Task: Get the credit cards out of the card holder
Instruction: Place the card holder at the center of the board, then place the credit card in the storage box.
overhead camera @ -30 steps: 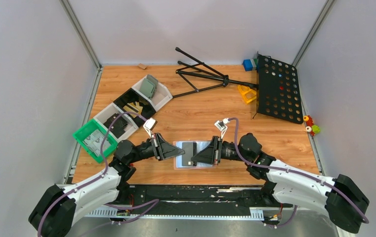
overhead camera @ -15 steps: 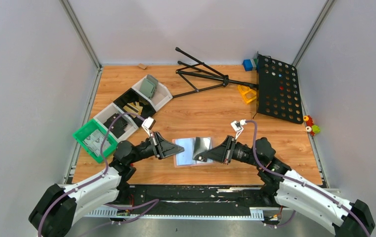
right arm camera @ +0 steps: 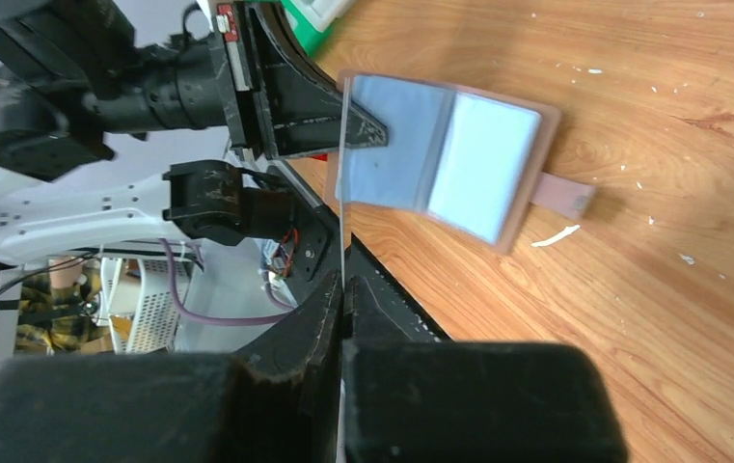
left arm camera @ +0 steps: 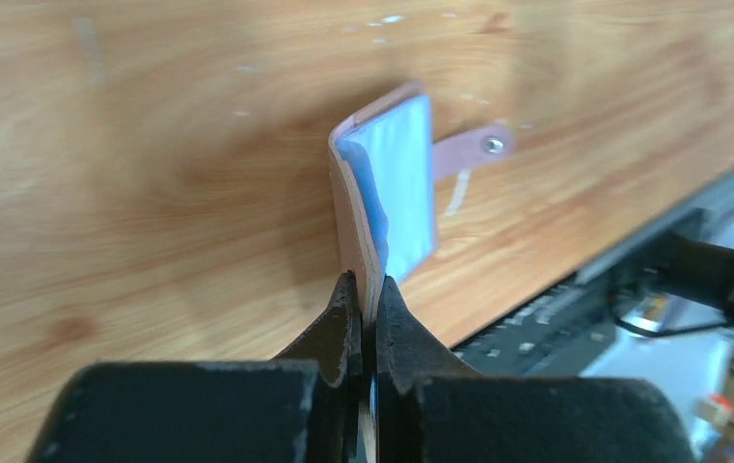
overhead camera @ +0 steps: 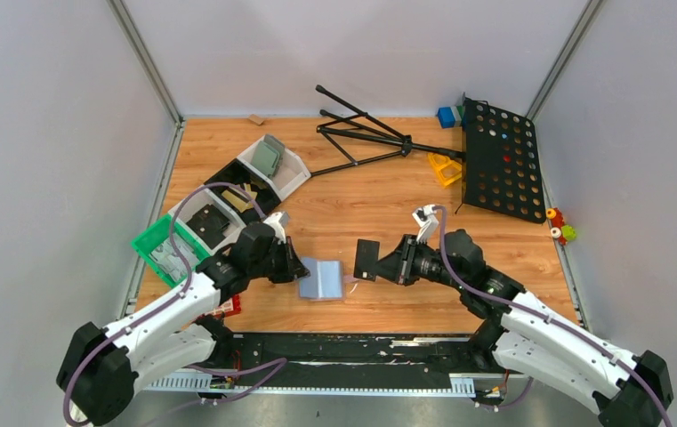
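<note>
I'm watching the left gripper (overhead camera: 299, 270) clamping the card holder (overhead camera: 323, 279) by its left edge, with the holder hanging open and showing its blue face. The right gripper (overhead camera: 377, 268) is pinching one black credit card (overhead camera: 366, 259), just right of the holder and not touching it. Both are sitting near the bench's (overhead camera: 352, 200) front edge. Bare wood is running back to the tripod (overhead camera: 361, 133), and bins (overhead camera: 272, 165) are crowding the left.

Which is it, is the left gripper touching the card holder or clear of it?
Touching. The left wrist view shows the left gripper shut on the card holder, pinching its tan edge from both sides.
</note>
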Robot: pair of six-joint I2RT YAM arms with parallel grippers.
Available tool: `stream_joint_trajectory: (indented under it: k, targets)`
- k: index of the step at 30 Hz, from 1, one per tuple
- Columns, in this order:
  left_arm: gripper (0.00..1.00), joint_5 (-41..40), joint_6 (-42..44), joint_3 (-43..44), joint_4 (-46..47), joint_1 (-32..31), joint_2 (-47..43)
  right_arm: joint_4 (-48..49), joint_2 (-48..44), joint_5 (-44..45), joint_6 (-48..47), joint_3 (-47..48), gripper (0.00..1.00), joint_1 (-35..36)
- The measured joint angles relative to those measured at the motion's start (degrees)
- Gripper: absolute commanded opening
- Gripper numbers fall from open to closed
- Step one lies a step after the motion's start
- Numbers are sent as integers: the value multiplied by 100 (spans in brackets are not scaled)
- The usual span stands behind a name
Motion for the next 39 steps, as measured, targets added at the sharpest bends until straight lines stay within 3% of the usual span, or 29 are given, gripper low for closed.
stream_joint_trajectory:
  k: [4, 7, 10, 14, 20, 29, 35, 39]
  targets:
    - [3, -706, 599, 664, -1145, -2, 555, -33, 494, -15, -155, 188, 0, 0]
    - [37, -1080, 817, 935, -1587, -76, 975, -50, 920, -35, -251, 372, 0, 0]
    - [56, -1231, 977, 1001, -1755, -164, 1161, -44, 1211, -83, -308, 501, 0, 0]
    - [63, -1355, 1014, 1001, -1908, -195, 962, 46, 1620, -197, -363, 667, 0, 0]
    - [82, -1668, 988, 1187, -2227, -195, 369, 199, 2297, -358, -382, 879, 0, 0]
    - [85, -1364, 898, 1248, -2087, -195, -1132, 863, 2771, -1137, -356, 1008, 0, 0]
    - [74, -203, 291, 796, -651, -195, -1556, 1766, 2798, -1827, -122, 1012, 0, 0]
    - [57, 372, -295, 389, 256, -195, -1460, 2087, 2782, -2061, 13, 1019, 0, 0]
